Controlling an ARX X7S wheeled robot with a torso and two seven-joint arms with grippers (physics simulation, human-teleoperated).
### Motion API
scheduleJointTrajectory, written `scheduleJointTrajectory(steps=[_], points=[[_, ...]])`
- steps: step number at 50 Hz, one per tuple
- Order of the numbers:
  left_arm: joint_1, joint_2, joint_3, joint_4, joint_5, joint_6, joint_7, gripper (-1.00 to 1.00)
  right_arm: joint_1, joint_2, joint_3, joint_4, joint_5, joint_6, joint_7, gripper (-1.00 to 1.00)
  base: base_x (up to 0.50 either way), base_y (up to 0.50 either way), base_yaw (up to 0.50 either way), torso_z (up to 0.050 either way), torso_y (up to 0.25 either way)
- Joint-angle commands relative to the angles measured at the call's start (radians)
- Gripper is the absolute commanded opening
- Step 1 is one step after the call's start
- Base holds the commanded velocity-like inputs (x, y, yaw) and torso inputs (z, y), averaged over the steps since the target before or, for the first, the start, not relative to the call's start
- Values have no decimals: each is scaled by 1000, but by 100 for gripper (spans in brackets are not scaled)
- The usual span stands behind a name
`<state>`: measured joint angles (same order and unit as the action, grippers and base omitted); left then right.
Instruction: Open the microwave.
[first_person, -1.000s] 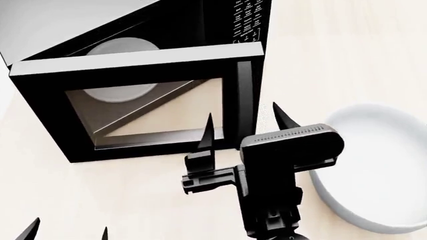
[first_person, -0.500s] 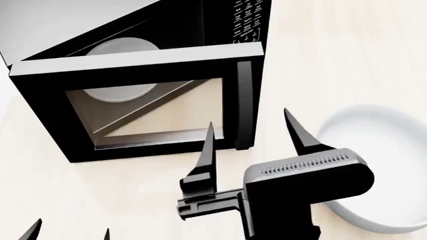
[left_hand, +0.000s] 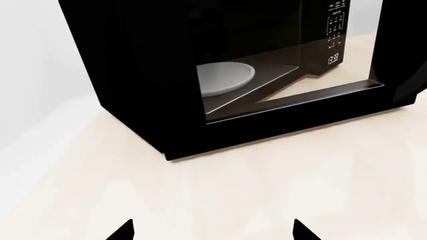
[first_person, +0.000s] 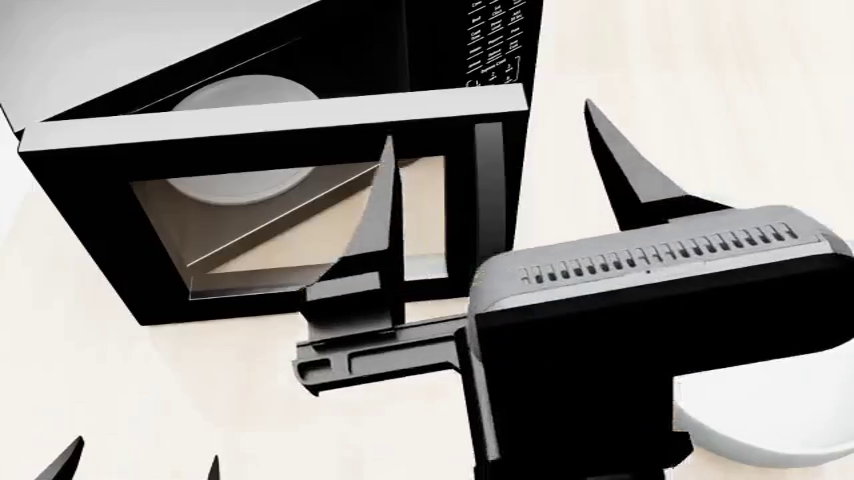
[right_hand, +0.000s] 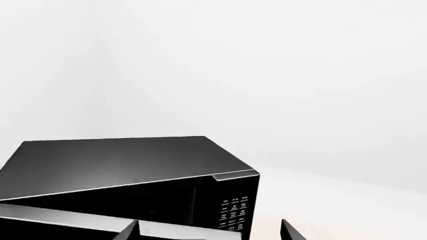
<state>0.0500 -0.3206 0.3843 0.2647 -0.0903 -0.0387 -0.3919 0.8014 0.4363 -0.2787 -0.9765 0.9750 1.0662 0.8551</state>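
Beside the microwave (first_person: 267, 150), a white bowl (first_person: 747, 440) sits behind the right tool (first_person: 501, 170).

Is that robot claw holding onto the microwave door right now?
No, the right gripper is open in front of the microwave door, gripping nothing.

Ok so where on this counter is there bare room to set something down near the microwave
Bare counter lies in front of the swung-out microwave door, ahead of the left gripper, and to the right of the keypad, behind the white bowl. It is crowded by the door's handle edge, where the open right gripper hangs.
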Motion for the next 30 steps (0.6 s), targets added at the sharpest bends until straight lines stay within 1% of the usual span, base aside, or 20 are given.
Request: scheduleJointTrajectory(steps=[1,3,10,12,13,14,17,19,20,21,22,25,27,28,29,30], points=[[-1,-1,5,-1,0,1,-3,100,233,-14,83,54,336,111,129,100,0,0,0,0,0],[-1,-2,6,-1,-1,1,-3,100,259,-13,82,89,360,116,115,100,0,0,0,0,0],[-5,-1,10,-8,-1,3,-3,100,376,-22,59,244,336,127,27,100,0,0,0,0,0],[-5,-2,10,-8,-2,3,-4,100,381,-31,63,280,333,109,-7,100,0,0,0,0,0],[-5,-2,10,-8,-2,3,-4,100,399,-24,43,301,333,139,11,100,0,0,0,0,0],[-6,-2,11,-9,-2,4,-4,100,406,-25,31,330,288,121,-20,100,0,0,0,0,0],[-6,-2,13,-10,-2,5,-5,100,407,-30,23,380,268,96,-78,100,0,0,0,0,0],[-5,-4,11,-7,-3,4,-6,100,429,-33,13,442,273,121,-72,100,0,0,0,0,0],[-5,-4,11,-8,-4,4,-6,100,427,-38,19,463,266,95,-112,100,0,0,0,0,0],[-6,-4,11,-8,-5,4,-6,100,435,-40,18,484,283,111,-105,100,0,0,0,0,0],[-7,-3,13,-11,-5,5,-5,100,452,-38,-3,501,246,106,-121,100,0,0,0,0,0],[-9,-3,16,-13,-3,5,-6,100,476,-47,-14,556,246,115,-135,100,0,0,0,0,0],[-8,-4,14,-10,-5,4,-5,100,493,-50,-23,584,257,140,-123,100,0,0,0,0,0],[-8,-5,13,-11,-7,5,-6,100,505,-55,-18,609,231,139,-79,100,0,0,0,0,0],[-8,-5,13,-11,-7,5,-6,100,514,-63,-9,648,290,167,-95,100,0,0,0,0,0],[-8,-5,13,-10,-8,4,-7,100,512,-66,-5,652,285,159,-91,100,0,0,0,0,0]])
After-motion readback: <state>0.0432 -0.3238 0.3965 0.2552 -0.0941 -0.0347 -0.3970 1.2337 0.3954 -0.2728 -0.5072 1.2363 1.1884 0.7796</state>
